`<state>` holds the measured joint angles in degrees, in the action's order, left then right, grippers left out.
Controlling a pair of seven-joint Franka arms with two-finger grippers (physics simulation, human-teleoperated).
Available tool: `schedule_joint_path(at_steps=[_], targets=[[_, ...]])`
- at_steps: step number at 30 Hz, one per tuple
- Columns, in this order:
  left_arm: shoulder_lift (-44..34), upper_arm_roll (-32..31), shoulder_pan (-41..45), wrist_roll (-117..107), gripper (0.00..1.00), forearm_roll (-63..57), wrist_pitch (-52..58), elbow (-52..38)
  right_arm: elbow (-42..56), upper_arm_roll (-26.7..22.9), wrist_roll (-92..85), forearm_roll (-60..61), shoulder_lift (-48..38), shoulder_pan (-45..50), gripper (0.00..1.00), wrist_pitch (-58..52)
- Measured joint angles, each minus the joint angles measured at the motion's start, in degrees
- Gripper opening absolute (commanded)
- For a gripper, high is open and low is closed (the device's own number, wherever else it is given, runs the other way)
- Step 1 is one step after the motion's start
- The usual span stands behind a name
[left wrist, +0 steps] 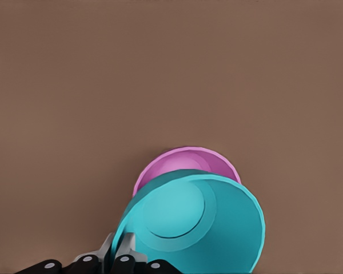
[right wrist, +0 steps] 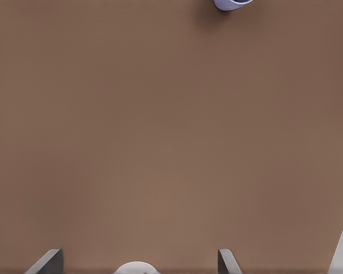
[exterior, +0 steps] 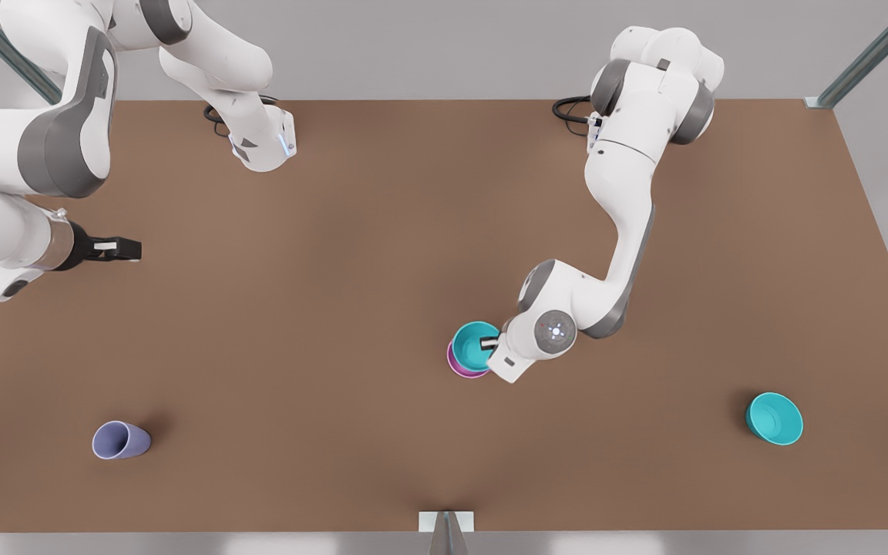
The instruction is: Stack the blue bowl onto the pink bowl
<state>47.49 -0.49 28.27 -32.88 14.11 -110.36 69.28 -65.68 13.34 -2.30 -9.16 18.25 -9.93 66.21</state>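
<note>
Front view shows our left gripper clamped on the blue bowl, mid-table directly over the pink bowl; our right gripper waits open near the table's edge.

Left pincer clamped; right pincer spread

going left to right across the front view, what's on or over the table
right gripper, open and waiting at the front view's left → lavender cup → blue bowl held just above the pink bowl, with the left gripper shut on its rim → second teal bowl
</note>
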Motion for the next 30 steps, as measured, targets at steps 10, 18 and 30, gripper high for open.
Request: schedule_joint_path(at_steps=[10,18,30], targets=[[0.4,-0.7,0.0,-8.6,0.21,0.9,-1.4,0.1,0.0,0.0,-0.3,0.0,0.0,0.0,1.0,0.0],[-9.0,9.2,0.2,-10.9,1.0,-0.4,6.4,0.9,0.0,0.0,-0.4,0.0,0.0,0.0,1.0,0.0],[-37.8,1.1,-16.0,2.9,1.0,-14.6,30.0,9.0,0.0,0.0,-0.5,0.0,0.1,0.0,1.0,0.0]])
